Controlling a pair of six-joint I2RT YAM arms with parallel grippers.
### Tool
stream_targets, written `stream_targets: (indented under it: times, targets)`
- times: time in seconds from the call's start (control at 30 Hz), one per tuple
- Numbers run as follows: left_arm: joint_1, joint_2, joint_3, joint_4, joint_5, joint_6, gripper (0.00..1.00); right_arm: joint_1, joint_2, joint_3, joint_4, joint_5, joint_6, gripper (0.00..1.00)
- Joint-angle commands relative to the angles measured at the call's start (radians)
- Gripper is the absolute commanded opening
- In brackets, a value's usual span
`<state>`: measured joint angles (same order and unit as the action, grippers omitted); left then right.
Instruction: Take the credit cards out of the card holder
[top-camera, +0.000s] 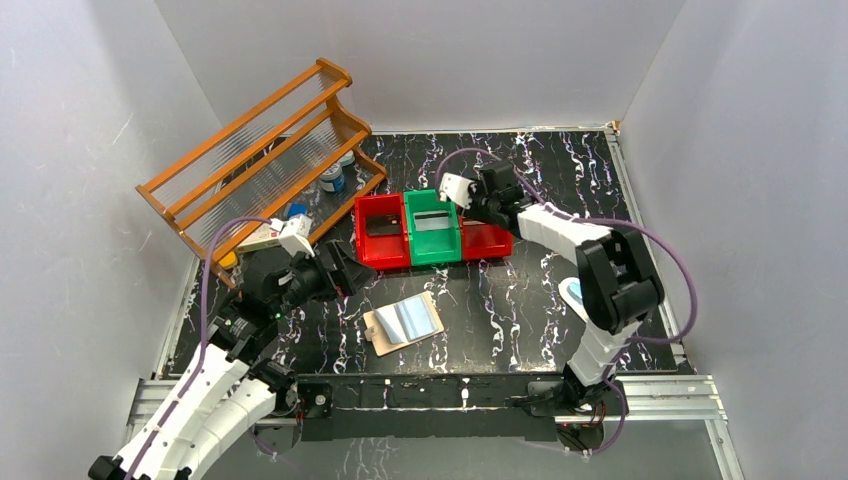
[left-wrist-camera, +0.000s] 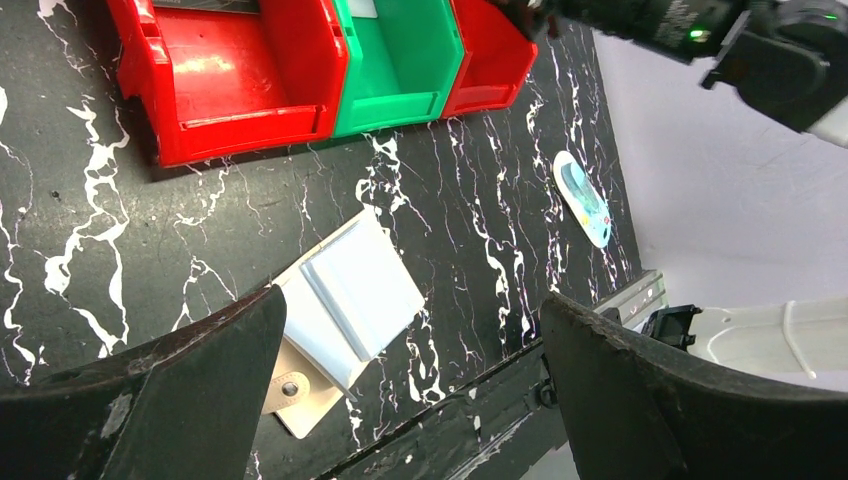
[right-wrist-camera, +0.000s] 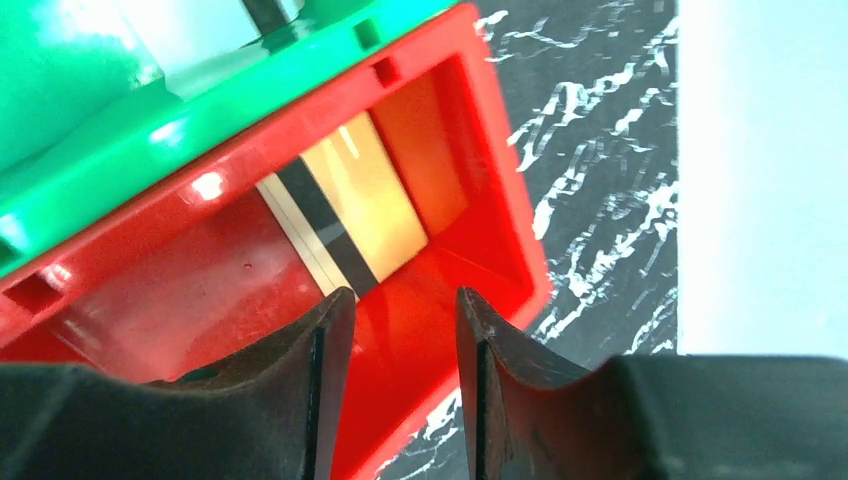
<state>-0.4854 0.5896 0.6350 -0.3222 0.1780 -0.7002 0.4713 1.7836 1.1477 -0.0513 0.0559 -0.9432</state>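
The tan card holder (top-camera: 403, 322) lies open on the black marble table, its pale blue sleeves (left-wrist-camera: 350, 290) facing up. My left gripper (left-wrist-camera: 412, 300) hovers above it, wide open and empty. An orange-gold credit card (right-wrist-camera: 365, 195) with a black stripe rests inside the right red bin (right-wrist-camera: 430, 330). My right gripper (right-wrist-camera: 405, 300) hangs over that bin, open, with nothing between its fingers; the card lies just beyond the left fingertip. A silvery grey card (top-camera: 433, 222) lies in the green bin (top-camera: 432, 245). A dark card (top-camera: 380, 226) lies in the left red bin (top-camera: 379, 252).
A wooden rack (top-camera: 265, 160) with small bottles leans at the back left. A white-and-teal oval object (left-wrist-camera: 583, 198) lies on the table at the right, partly behind my right arm (top-camera: 610, 270). The metal rail (top-camera: 450, 392) runs along the near table edge.
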Motion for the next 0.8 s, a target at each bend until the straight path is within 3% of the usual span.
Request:
stream_targets:
  times: [0.0, 0.17, 0.23, 0.27, 0.3, 0.5, 0.6, 0.77]
  targets:
    - [0.007, 0.013, 0.014, 0.000, 0.030, -0.006, 0.98, 0.001, -0.170, -0.016, 0.065, -0.043, 0.162, 0.53]
    - [0.007, 0.033, 0.014, 0.008, 0.035, -0.011, 0.98, 0.000, -0.332, -0.071, 0.118, -0.070, 0.558, 0.67]
    - [0.008, 0.040, 0.010, 0.013, 0.037, -0.016, 0.98, 0.001, -0.392, -0.101, 0.116, -0.084, 0.763, 0.82]
    - [0.007, 0.044, 0.010, 0.014, 0.037, -0.017, 0.98, 0.000, -0.409, -0.108, 0.100, -0.085, 0.866, 0.94]
    - [0.007, 0.049, 0.009, 0.011, 0.035, -0.019, 0.98, 0.001, -0.421, -0.112, 0.068, -0.092, 0.954, 0.98]
    - [0.007, 0.100, 0.009, -0.099, -0.042, -0.040, 0.98, 0.003, -0.420, -0.121, -0.089, -0.341, 1.321, 0.98]
    - [0.007, 0.166, 0.011, -0.152, -0.031, -0.050, 0.98, 0.041, -0.432, -0.157, -0.126, -0.342, 1.523, 0.98]
    - [0.007, 0.294, 0.007, -0.186, 0.049, -0.029, 0.97, 0.259, -0.503, -0.261, -0.140, -0.024, 1.739, 0.95]
